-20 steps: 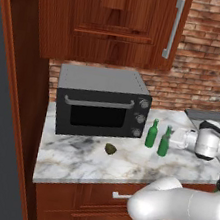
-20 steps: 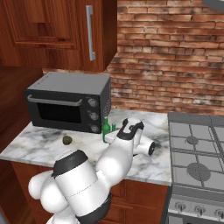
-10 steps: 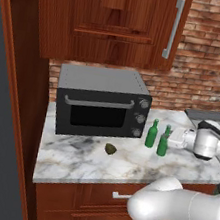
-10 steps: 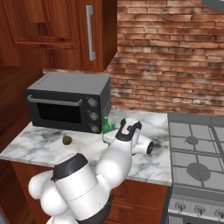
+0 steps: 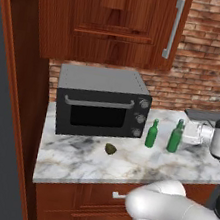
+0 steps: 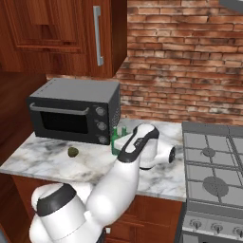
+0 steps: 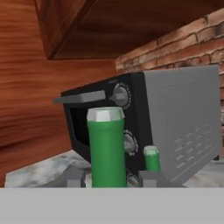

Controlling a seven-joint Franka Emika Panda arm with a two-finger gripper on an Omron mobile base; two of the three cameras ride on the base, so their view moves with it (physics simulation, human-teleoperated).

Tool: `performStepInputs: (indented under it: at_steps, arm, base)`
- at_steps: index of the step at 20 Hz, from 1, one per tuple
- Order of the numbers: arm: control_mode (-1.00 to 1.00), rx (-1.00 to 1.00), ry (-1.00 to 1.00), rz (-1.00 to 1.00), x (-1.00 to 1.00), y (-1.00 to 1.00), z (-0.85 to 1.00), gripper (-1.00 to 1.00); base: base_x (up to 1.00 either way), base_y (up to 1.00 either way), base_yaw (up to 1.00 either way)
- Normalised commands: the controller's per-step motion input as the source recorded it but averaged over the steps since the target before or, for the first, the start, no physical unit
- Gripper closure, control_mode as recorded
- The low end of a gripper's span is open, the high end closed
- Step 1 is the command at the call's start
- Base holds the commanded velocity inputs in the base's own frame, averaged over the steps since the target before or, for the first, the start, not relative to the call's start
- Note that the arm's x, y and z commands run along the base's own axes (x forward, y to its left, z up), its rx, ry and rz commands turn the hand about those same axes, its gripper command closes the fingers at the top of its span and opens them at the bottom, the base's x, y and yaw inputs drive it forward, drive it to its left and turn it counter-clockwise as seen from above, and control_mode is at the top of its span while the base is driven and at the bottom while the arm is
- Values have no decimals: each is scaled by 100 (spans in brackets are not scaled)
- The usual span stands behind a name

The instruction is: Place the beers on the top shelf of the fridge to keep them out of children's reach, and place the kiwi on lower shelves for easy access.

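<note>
One green beer stands on the marble counter (image 5: 122, 170) right of the black oven (image 5: 100, 103); another is held just above the counter. My gripper (image 5: 182, 131) reaches in from the right at the right-hand beer (image 5: 175, 137) and is shut on its neck. In the hand view that beer (image 7: 106, 148) rises between my fingertips (image 7: 74, 178), with my gripper (image 7: 111, 177) around it. The other beer (image 5: 151, 134) (image 7: 152, 159) stands free beside the oven. The kiwi (image 5: 110, 148) (image 6: 72, 152) lies on the counter in front of the oven. The fridge shows as a plain grey face (image 5: 0, 114) at the far left; its shelves are out of view.
Wooden wall cabinets (image 5: 111, 21) hang low over the oven. A brick wall (image 6: 180, 61) backs the counter. A gas stove (image 6: 213, 166) adjoins the counter on the right. Drawers (image 5: 92, 200) sit under the counter's front edge.
The jaws have drawn in onto the right-hand beer's neck. That beer has moved up and to the right. The other bottle, kiwi and base have not moved.
</note>
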Motion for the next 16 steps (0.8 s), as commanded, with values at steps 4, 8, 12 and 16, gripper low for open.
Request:
performStepInputs:
  at_steps: [4, 8, 12, 16]
  arm:
    - [-100, -8, 0, 0, -67, 6, 81, 100]
    - [-100, -13, 0, 0, -42, 39, 74, 100]
    - [-100, -18, 0, -2, -40, 63, 72, 100]
    - [-100, -16, 0, -5, -31, 65, 59, 100]
  base:
    - [0, 0, 0]
    - [0, 0, 0]
    - [0, 0, 0]
    - [0, 0, 0]
